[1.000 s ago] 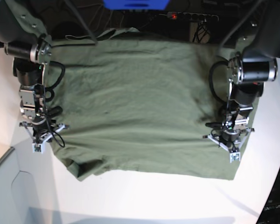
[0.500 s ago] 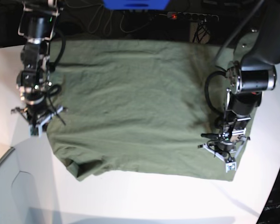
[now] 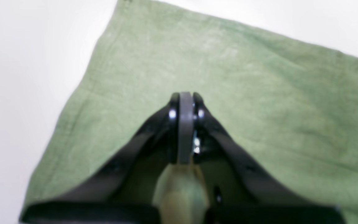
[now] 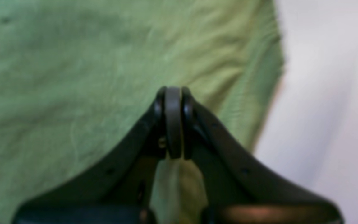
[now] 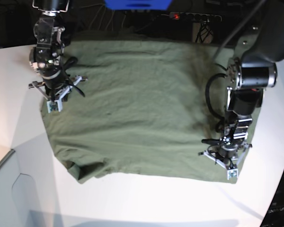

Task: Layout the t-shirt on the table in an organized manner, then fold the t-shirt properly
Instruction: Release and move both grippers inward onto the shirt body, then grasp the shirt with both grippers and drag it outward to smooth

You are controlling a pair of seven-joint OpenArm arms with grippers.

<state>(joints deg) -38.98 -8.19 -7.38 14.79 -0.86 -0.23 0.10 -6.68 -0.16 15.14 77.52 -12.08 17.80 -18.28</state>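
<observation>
The olive-green t-shirt (image 5: 142, 104) lies spread flat on the white table (image 5: 132, 198), with a small fold at its near-left corner. My left gripper (image 5: 229, 172) is shut, pointing down at the shirt's near-right corner. In the left wrist view its pads (image 3: 184, 99) are pressed together above the shirt (image 3: 259, 93), near its edge. My right gripper (image 5: 52, 106) is shut at the shirt's left edge. In the right wrist view its pads (image 4: 172, 93) are pressed together above the shirt (image 4: 57, 62). Whether either pinches fabric cannot be told.
A power strip (image 5: 194, 16), cables and a blue object (image 5: 137, 4) lie beyond the table's far edge. The table's edge runs along the lower left (image 5: 12, 156) and near right (image 5: 274, 194). Bare white table shows in both wrist views (image 3: 26, 62) (image 4: 328, 93).
My right gripper moved from beside the shirt's lower-left edge toward the far side, onto its left edge. My left gripper moved nearer, toward the near-right corner. The shirt stays spread.
</observation>
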